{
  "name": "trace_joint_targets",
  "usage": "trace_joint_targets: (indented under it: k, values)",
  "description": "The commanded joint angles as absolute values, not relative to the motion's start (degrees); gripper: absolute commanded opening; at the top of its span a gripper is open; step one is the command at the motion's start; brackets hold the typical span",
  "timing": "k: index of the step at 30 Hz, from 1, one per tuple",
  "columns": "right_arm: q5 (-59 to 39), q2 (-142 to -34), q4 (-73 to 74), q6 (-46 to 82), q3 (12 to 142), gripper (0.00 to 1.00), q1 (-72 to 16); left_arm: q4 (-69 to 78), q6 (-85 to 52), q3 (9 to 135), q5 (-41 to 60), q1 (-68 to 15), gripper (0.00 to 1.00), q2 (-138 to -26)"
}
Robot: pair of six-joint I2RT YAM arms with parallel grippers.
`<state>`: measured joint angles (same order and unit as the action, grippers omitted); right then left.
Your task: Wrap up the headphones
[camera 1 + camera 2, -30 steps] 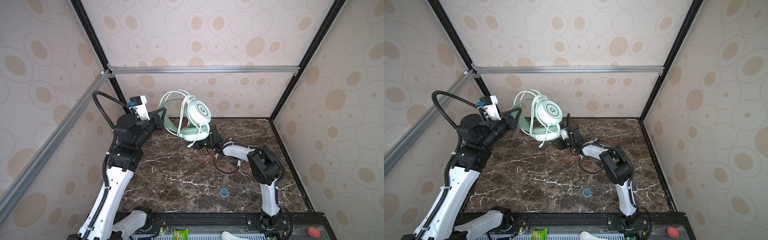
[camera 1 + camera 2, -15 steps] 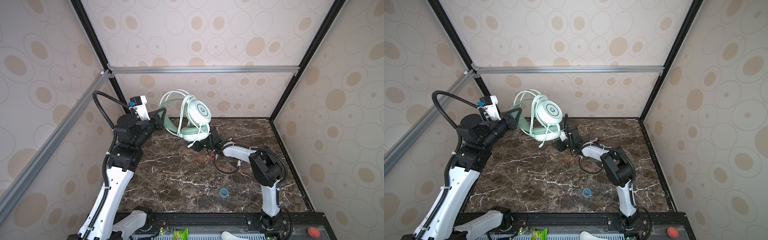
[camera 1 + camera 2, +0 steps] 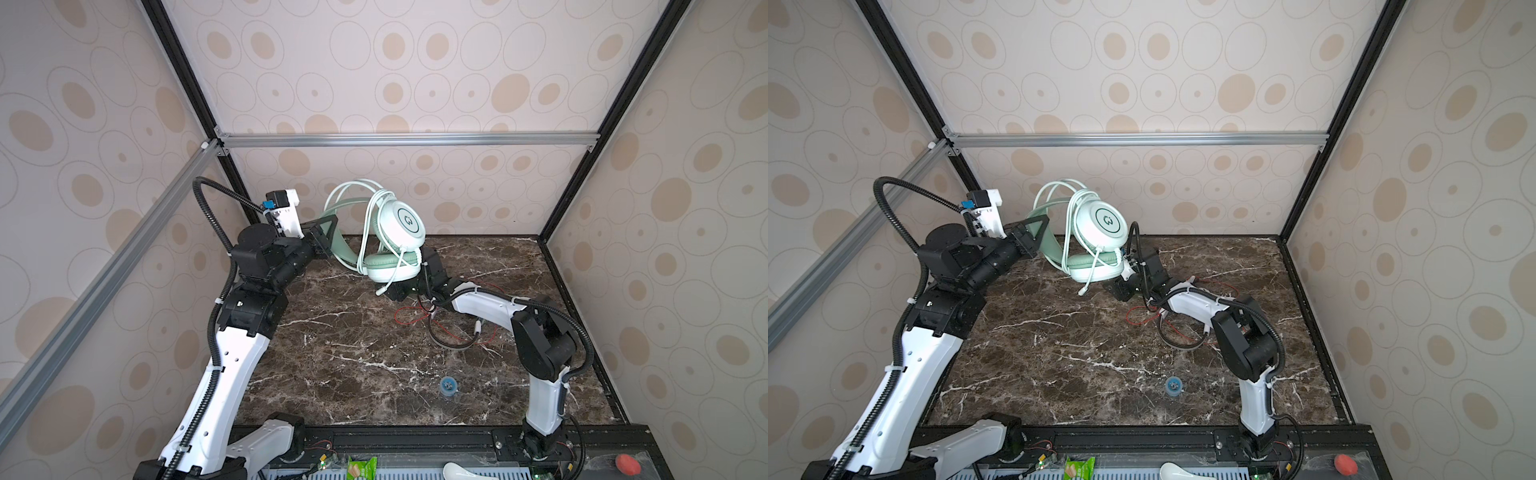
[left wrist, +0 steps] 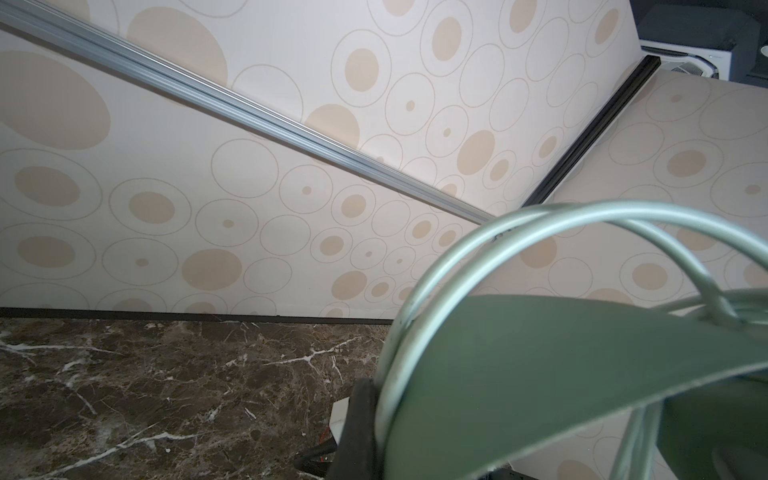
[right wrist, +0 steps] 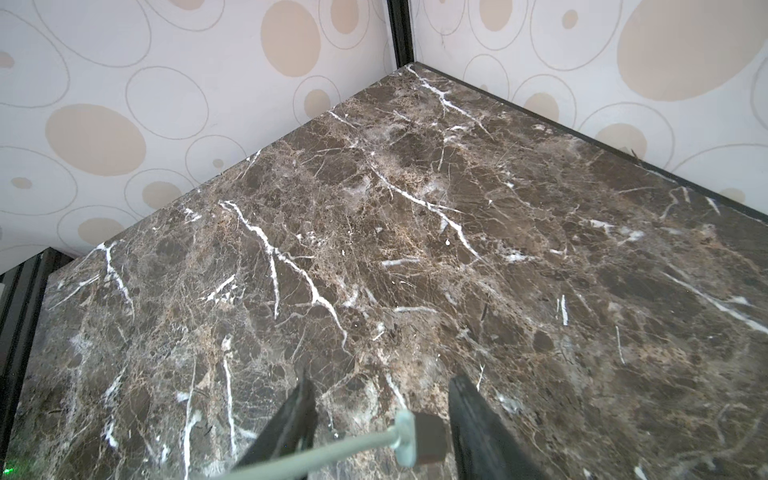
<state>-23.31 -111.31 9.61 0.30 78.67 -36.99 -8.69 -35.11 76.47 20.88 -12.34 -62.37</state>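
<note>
The mint green headphones (image 3: 409,222) hang above the table's back left, cord looped over the headband and ear cup. My left gripper (image 3: 328,235) is shut on the green headband (image 4: 561,374), with one black finger (image 4: 359,428) pressed against it. The cord's plug (image 5: 428,436) dangles between the fingers of my right gripper (image 5: 382,380), which stands open with a gap on each side. In both top views the right gripper (image 3: 1121,291) sits low, just below the lower ear cup. A white-and-black loop lies on the table under the right arm, a red cord (image 3: 405,320) loose beside it.
A small blue round object (image 3: 448,385) lies on the marble table (image 3: 332,374) toward the front. Patterned walls close the back and both sides, with an aluminium bar (image 3: 407,139) across the back. A green packet (image 3: 361,467) and a red button (image 3: 627,463) sit at the front rail.
The right gripper's jaws have spread wider around the plug, and its arm has shifted slightly. The left arm and the mint headphones have not moved.
</note>
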Motion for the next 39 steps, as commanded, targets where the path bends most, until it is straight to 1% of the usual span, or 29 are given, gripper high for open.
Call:
trace_joint_targets:
  k: [1, 4, 7, 9, 14, 21, 24, 32, 36, 39]
  values:
    - [-24.52, -110.13, 10.64, -0.43, 77.71, 0.53, -37.42, -4.24, -38.95, 80.77, 22.19, -12.53, 0.0, -61.52]
    - [-24.94, -110.63, 11.99, 0.85, 77.56, 0.52, -37.36, -4.22, -39.44, 80.77, 22.41, -12.49, 0.0, -61.44]
    - [-25.39, -111.3, 13.09, 1.99, 77.74, 0.47, -37.38, -4.21, -39.88, 80.77, 22.31, -12.55, 0.0, -61.35]
    - [-25.58, -111.77, 13.25, 2.54, 78.0, 0.41, -37.37, -4.17, -39.99, 80.77, 22.35, -12.5, 0.0, -61.26]
    - [-25.5, -112.15, 13.48, 3.73, 78.01, 0.22, -37.29, -4.27, -40.6, 80.51, 21.94, -12.49, 0.0, -60.83]
    - [-24.64, -110.99, 13.89, 5.87, 74.87, 0.05, -37.51, -3.78, -42.45, 81.03, 17.98, -12.48, 0.0, -60.72]
    - [-22.72, -109.85, 12.13, 5.98, 73.59, 0.0, -38.23, -3.3, -43.77, 81.38, 15.45, -12.45, 0.0, -61.2]
    - [-19.56, -105.45, 8.57, 6.64, 68.08, 0.0, -41.38, 0.02, -49.04, 80.23, 9.16, -12.31, 0.0, -63.42]
    - [-18.65, -103.0, 6.52, 7.4, 66.54, 0.0, -42.74, 2.22, -51.44, 77.68, 7.39, -12.3, 0.0, -64.42]
    - [-16.07, -101.22, 2.98, 7.06, 66.83, 0.0, -44.21, 3.58, -52.66, 75.16, 5.28, -12.3, 0.0, -64.72]
